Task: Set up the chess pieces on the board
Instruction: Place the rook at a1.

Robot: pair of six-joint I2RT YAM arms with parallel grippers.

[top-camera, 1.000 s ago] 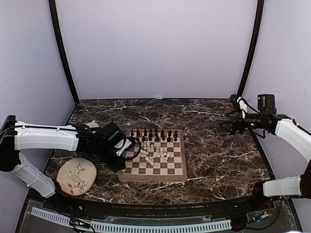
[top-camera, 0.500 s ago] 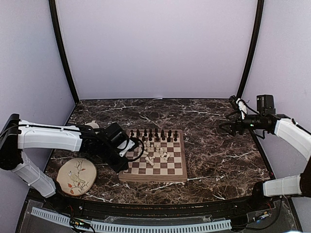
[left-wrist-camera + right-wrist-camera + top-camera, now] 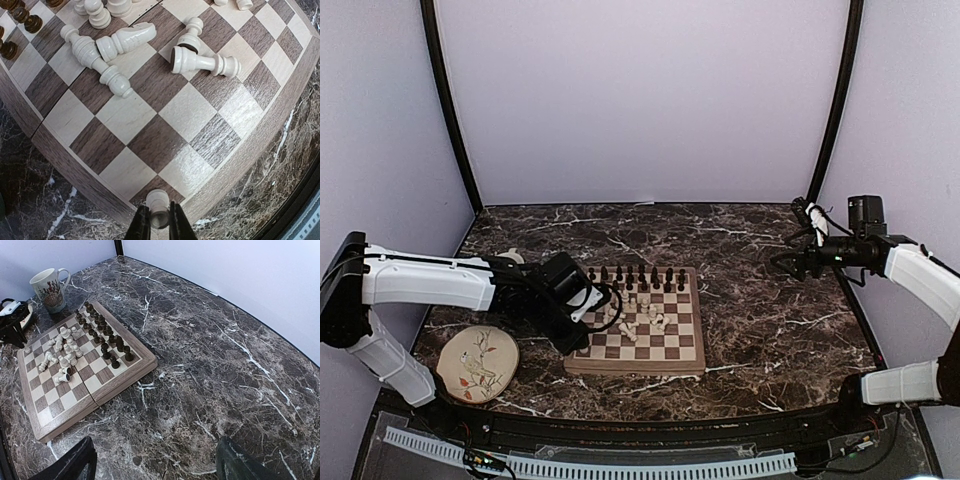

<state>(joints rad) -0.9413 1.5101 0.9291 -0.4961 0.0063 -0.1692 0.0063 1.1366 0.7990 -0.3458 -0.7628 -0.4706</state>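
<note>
The board [image 3: 636, 367] lies mid-table, with dark chess pieces [image 3: 635, 277] standing in rows along its far edge. Cream chess pieces [image 3: 640, 312] are heaped near its centre, several lying on their sides [image 3: 120, 45]. My left gripper [image 3: 588, 306] hangs over the board's left edge and is shut on a cream chess piece [image 3: 159, 206], which it holds upright above a dark corner square [image 3: 162, 187]. The right gripper [image 3: 782, 262] hovers high at the table's right side, open and empty, its fingertips [image 3: 67, 466] wide apart over bare marble.
A round bird-patterned plate [image 3: 478, 362] lies left of the board near the front edge. A patterned mug [image 3: 50, 287] stands to the left of the board's far left corner. Black frame posts [image 3: 448, 110] rise at the back corners.
My left arm has slid a little to the right, carrying its cream piece further over the board's left edge. The right arm has hardly moved.
</note>
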